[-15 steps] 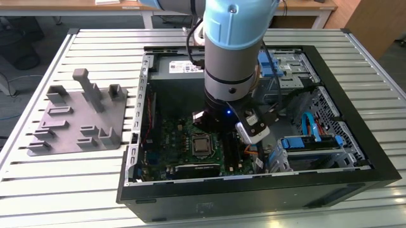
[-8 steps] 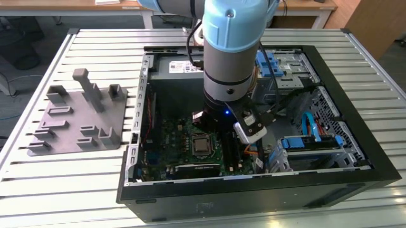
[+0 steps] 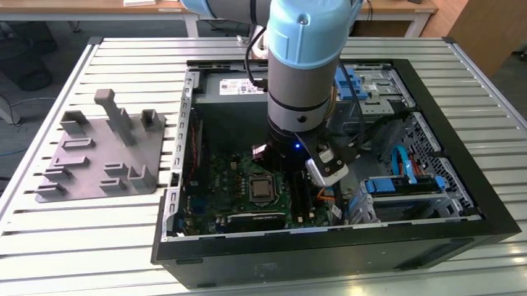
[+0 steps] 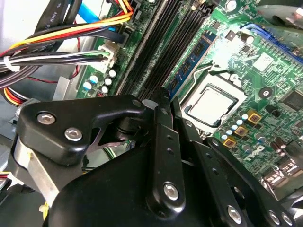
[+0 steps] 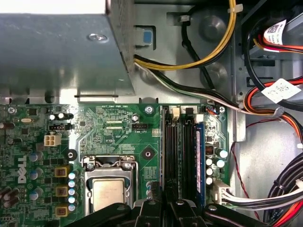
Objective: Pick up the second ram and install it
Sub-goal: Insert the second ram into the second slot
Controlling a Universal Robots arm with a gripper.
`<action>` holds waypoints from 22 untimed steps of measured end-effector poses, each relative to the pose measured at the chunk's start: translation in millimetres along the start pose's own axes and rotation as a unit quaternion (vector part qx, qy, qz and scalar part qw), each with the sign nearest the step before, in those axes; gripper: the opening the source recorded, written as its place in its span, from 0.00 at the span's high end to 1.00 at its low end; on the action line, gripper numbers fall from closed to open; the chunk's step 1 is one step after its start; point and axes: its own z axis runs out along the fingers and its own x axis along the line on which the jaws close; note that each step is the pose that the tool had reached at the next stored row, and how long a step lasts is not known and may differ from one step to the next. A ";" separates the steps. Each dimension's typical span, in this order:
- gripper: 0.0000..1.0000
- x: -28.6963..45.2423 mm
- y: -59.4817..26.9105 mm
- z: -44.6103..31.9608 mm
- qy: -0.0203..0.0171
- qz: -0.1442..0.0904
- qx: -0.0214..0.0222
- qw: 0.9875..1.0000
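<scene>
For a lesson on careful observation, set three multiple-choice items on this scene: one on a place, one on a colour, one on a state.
1. The claw hangs over: A a keyboard; B the memory slots; C a monitor.
2. The fixture plate is: A grey; B red; C yellow.
3. The computer case is: A shut; B wrapped; C open.

Key: 1 B, the first wrist view shows the slots just beyond it. 2 A, the exterior view shows plain grey plastic. 3 C, the motherboard lies exposed.

Slatted metal table [image 3: 99, 234], wooden desks [image 3: 82, 7]
</scene>
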 end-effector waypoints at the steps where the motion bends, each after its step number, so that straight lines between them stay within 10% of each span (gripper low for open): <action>1: 0.86 -0.1 0.0 -0.1 0.000 0.000 0.000 1.000; 22: 0.86 -5.6 0.2 3.4 0.000 0.000 0.000 1.000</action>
